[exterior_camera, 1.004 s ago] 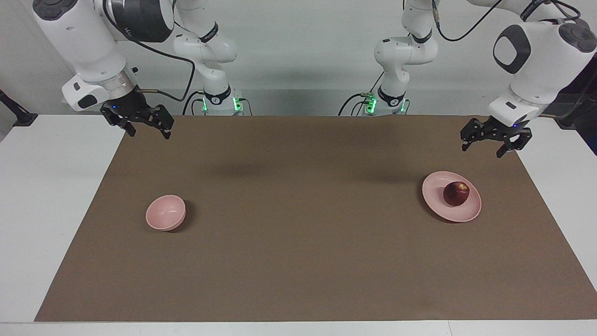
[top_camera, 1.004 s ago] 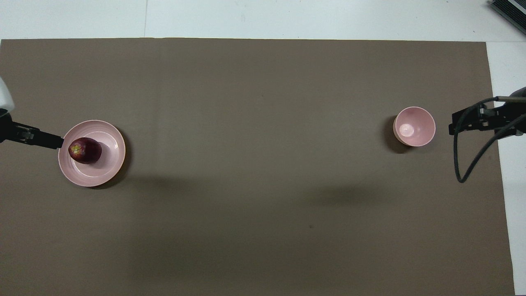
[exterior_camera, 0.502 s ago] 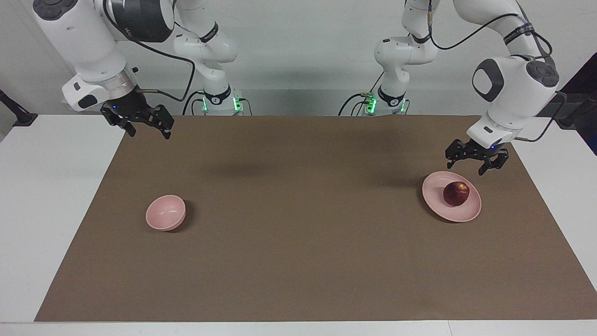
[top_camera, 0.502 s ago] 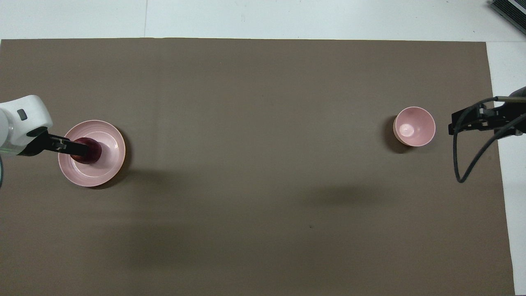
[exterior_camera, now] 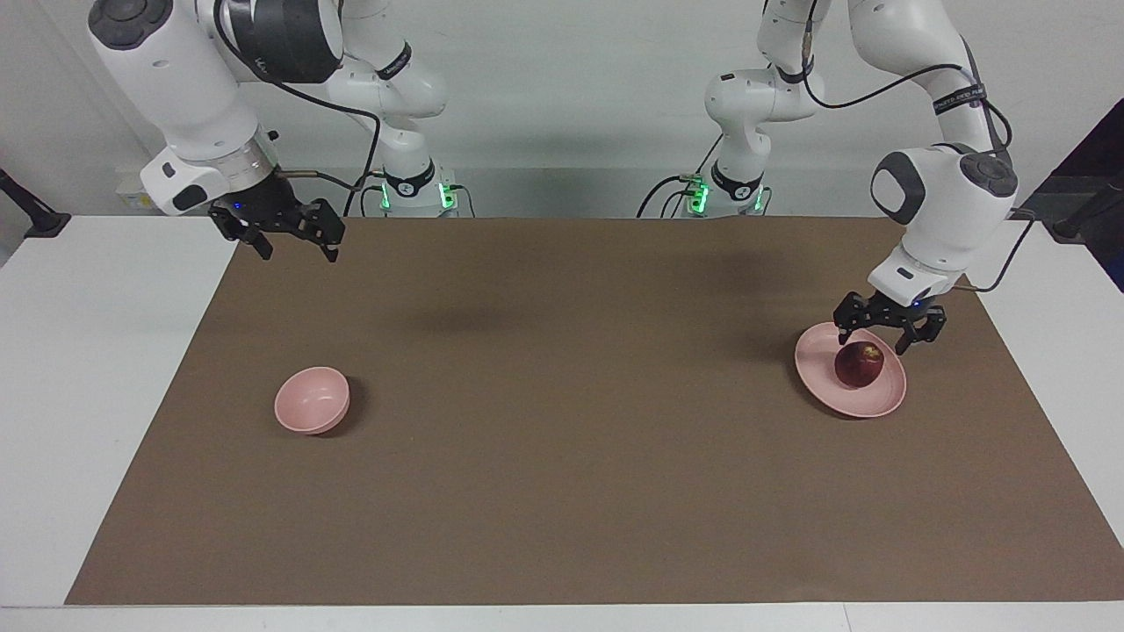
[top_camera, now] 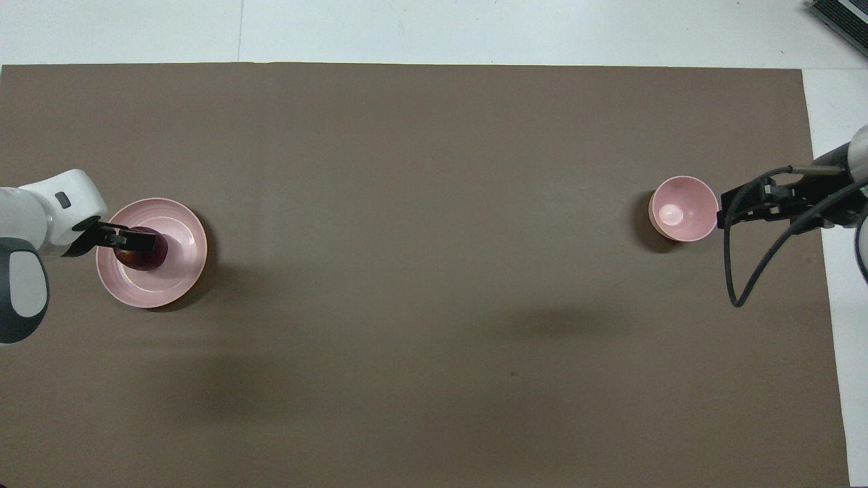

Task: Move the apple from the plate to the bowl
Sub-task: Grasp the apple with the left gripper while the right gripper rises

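My left gripper (exterior_camera: 888, 337) hangs spread wide at the facing view's right, my right gripper (exterior_camera: 295, 247) spread upper left.

I count one apple (exterior_camera: 859, 364), one plate (exterior_camera: 849, 382), one bowl (exterior_camera: 312, 400), and my two tools.

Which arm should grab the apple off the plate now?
Left. Its open hand hangs just above the apple on the plate. The right hand, also open, waits up near the bowl's end of the table.
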### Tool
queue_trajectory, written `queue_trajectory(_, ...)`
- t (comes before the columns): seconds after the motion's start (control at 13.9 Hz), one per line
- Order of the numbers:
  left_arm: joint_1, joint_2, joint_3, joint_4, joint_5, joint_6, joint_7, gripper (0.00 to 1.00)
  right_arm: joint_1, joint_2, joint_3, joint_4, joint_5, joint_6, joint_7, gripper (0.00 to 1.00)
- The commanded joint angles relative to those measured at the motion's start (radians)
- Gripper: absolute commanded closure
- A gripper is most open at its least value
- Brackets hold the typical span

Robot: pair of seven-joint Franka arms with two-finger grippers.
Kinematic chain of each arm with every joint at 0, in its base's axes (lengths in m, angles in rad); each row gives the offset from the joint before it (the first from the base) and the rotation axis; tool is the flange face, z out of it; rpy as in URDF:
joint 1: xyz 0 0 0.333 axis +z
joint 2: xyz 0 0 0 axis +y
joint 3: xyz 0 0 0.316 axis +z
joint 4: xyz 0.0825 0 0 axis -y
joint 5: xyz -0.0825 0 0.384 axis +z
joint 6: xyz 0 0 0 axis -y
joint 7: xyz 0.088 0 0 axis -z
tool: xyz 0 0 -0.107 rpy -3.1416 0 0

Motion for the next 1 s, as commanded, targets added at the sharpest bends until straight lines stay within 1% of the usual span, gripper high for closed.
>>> queue_trajectory(0.0,0.015,0.045,-0.005,-0.010,-0.019,0.077,0.016,0.00,-0.009,-0.013,0.005,-0.041,0.043,0.005,0.051,0.00)
queue_trajectory(0.07,0.015,0.056,-0.005,-0.013,-0.019,0.087,0.013,0.00,-0.009,-0.012,0.004,-0.046,0.092,0.001,0.072,0.00)
queue_trajectory(0.29,0.015,0.064,-0.005,-0.054,-0.019,0.128,0.012,0.00,-0.003,-0.012,0.005,-0.052,0.141,-0.012,0.239,0.00)
queue_trajectory(0.36,0.018,0.062,-0.005,-0.056,-0.019,0.125,0.012,0.11,-0.004,-0.004,0.005,-0.054,0.196,-0.024,0.277,0.00)
queue_trajectory(0.43,0.021,0.061,-0.005,-0.056,-0.019,0.113,0.012,0.41,-0.007,-0.001,0.004,-0.054,0.226,-0.027,0.323,0.00)
queue_trajectory(0.5,0.021,0.062,-0.005,-0.056,-0.019,0.110,0.017,0.60,-0.004,-0.001,0.005,-0.054,0.234,-0.027,0.371,0.00)
queue_trajectory(0.57,0.021,0.062,-0.003,-0.053,-0.019,0.110,0.026,0.73,-0.003,0.007,0.005,-0.054,0.252,-0.035,0.409,0.00)
queue_trajectory(0.65,0.021,0.062,-0.003,-0.051,-0.017,0.107,0.029,0.79,-0.007,0.011,0.004,-0.055,0.298,-0.042,0.448,0.00)
queue_trajectory(0.72,0.021,0.062,-0.003,-0.051,-0.017,0.105,0.029,0.92,-0.012,0.017,0.004,-0.055,0.341,-0.044,0.498,0.00)
queue_trajectory(0.79,0.019,0.056,-0.003,-0.046,-0.019,0.104,0.029,1.00,-0.012,0.025,0.004,-0.055,0.376,-0.042,0.547,0.00)
queue_trajectory(0.93,0.009,0.032,-0.005,-0.027,-0.017,0.088,0.016,1.00,-0.012,0.043,0.004,-0.055,0.460,-0.032,0.621,0.00)
